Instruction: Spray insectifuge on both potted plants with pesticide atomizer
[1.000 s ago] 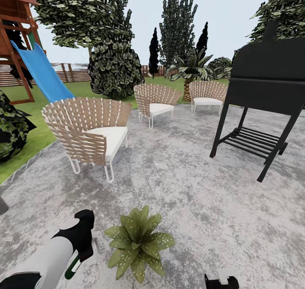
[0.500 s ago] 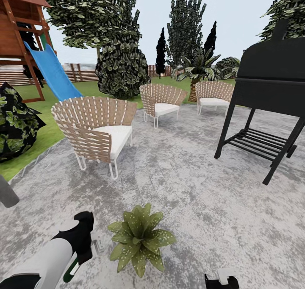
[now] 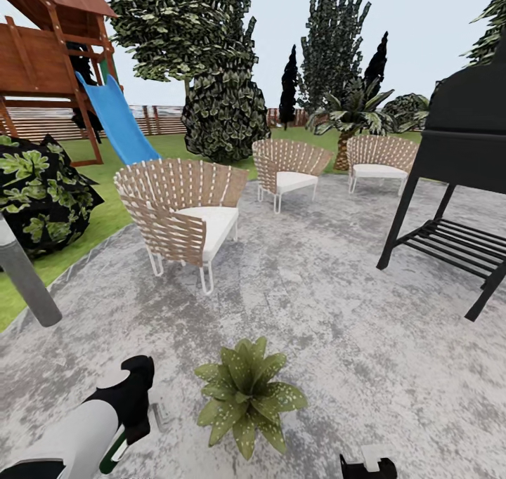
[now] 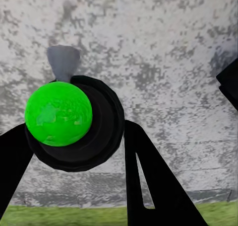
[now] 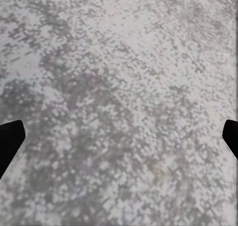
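The round grey patio (image 3: 337, 338) spreads across most of the ground, with green lawn (image 3: 105, 219) along its edge at about nine to ten o'clock. At three o'clock stands a tall black grill (image 3: 457, 163) on splayed legs with a slatted shelf beneath. At ten o'clock a wooden play tower (image 3: 49, 50) carries a blue slide (image 3: 116, 117), and a dark leafy bush (image 3: 42, 191) sits on the grass just below it. Trees and a brown slat fence (image 3: 161, 117) line the far side near twelve o'clock. Three woven chairs with white cushions sit on the paving: the nearest chair (image 3: 179, 215) at eleven o'clock, a second chair (image 3: 288, 170) at twelve, a third chair (image 3: 379, 159) at one. A grey post (image 3: 24, 275) leans at nine o'clock.

One potted plant (image 3: 247, 393), a low rosette of pointed speckled leaves, stands on the paving at six o'clock, close in front of the robot. Just beside it at seven o'clock is the left hand (image 3: 137, 412), clenched around the pesticide atomizer (image 3: 116, 451); in the left wrist view the black fingers (image 4: 148, 176) flank the sprayer's dark round body, bright green cap and pale grey nozzle. The right hand (image 3: 369, 465) peeks in at five o'clock; in the right wrist view its dark fingertips (image 5: 10, 139) stand wide apart over bare paving, holding nothing.
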### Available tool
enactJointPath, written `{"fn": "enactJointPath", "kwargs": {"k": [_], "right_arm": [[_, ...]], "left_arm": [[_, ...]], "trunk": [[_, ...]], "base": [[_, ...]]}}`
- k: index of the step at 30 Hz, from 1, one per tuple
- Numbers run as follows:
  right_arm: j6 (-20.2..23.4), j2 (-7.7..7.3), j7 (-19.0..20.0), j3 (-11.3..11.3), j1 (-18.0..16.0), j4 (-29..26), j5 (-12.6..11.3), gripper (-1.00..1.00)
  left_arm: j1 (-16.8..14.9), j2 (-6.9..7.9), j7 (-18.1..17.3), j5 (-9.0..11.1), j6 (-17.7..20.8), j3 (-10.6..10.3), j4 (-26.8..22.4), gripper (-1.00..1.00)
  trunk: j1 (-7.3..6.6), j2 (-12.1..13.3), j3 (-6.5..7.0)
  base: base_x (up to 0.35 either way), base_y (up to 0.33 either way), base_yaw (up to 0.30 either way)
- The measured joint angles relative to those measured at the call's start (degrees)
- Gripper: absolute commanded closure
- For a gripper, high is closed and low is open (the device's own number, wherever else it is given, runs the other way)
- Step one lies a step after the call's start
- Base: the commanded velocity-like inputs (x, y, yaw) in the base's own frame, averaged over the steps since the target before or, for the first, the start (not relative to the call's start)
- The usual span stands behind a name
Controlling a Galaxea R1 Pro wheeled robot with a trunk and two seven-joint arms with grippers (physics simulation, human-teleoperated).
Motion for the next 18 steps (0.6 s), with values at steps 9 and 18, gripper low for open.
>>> {"fn": "enactJointPath", "kwargs": {"k": [9,18], "right_arm": [[0.0,-0.02,0.1,0.0,0.0,0.0,0.0,-1.00],[0.0,-0.01,0.0,0.0,0.0,0.0,0.0,-1.00]], "left_arm": [[0.0,-0.17,0.2,0.0,0.1,0.2,0.0,1.00],[0.0,-0.16,0.2,0.1,0.0,0.3,-0.1,1.00]], "trunk": [[0.00,0.0,0.00],[0.03,0.0,0.00]], "base": [[0.143,-0.211,0.005],[-0.139,-0.244,0.248]]}}
